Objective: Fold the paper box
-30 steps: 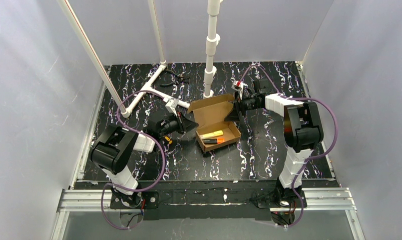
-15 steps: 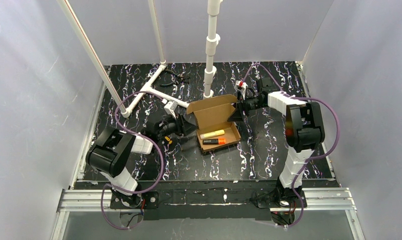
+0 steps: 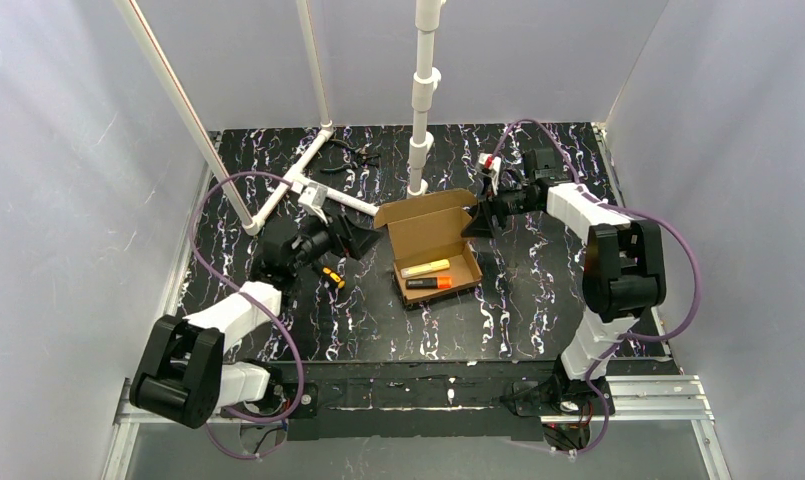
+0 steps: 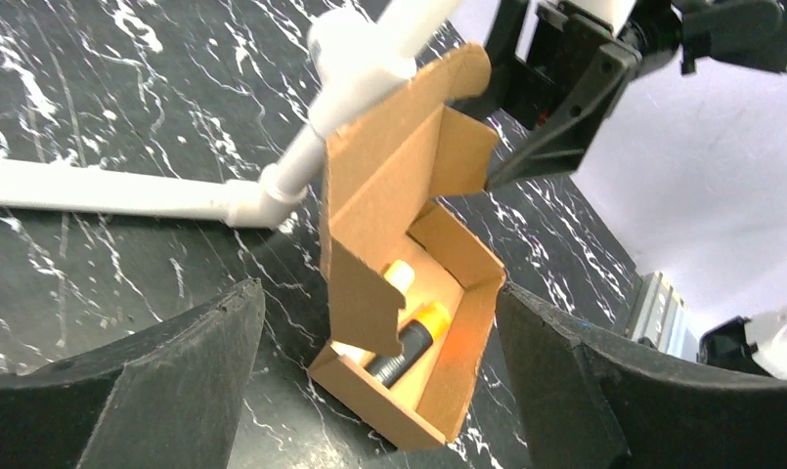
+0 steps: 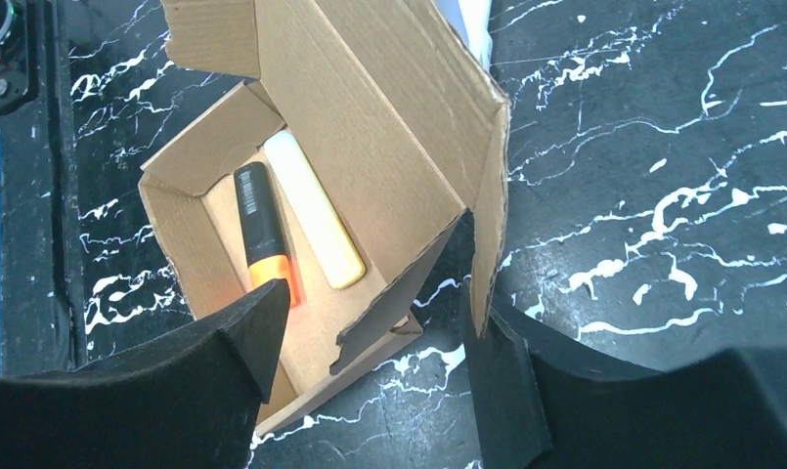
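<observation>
From above, we see the paper box (image 3: 433, 250) at mid-frame on the table (image 3: 538, 300). Its tray opens upward, its long axis runs left to right with a slight tilt, and the lid is raised along the upper edge. The left gripper (image 3: 361, 240) sits just left of it, the right gripper (image 3: 480, 215) at its upper right corner. In the left wrist view our fingers (image 4: 174, 391) stand wide apart, holding nothing. In the right wrist view they are likewise spread, with a side flap (image 5: 485, 225) near one. We judge it could snag there, crumpling or shoving the box.
</observation>
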You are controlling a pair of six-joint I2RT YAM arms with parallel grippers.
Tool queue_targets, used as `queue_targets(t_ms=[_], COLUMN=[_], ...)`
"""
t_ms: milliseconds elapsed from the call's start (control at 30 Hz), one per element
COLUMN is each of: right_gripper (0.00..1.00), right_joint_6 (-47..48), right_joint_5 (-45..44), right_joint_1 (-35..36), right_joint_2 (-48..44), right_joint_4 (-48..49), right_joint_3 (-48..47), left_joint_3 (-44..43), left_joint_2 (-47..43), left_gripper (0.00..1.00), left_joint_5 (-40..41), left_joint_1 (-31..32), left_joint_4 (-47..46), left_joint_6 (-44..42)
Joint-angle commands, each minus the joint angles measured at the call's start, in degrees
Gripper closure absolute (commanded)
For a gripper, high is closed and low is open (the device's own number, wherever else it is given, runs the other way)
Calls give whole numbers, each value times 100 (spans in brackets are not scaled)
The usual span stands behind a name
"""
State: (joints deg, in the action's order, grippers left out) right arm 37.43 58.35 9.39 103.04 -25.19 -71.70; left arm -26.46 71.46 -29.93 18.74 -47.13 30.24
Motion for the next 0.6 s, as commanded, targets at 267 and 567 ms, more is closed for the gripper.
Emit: queue_targets(t_ms=[267, 567], right_gripper=[65, 74], right_joint_6=[-1767, -2221], right_joint_5=[-1324, -2277], right_joint_1=[184, 459], right_joint_2=[-710, -1127], right_joint_4=[1662, 2214], right_joint_3=[586, 902], left_joint_3=[-2113, -2861], left_joint_2=[795, 1440], left_gripper=[23, 29], left_joint_5=[-653, -525], left_joint_1=[-102, 279], left_joint_4=[2252, 2848], left_joint_6=[-1804, -2457])
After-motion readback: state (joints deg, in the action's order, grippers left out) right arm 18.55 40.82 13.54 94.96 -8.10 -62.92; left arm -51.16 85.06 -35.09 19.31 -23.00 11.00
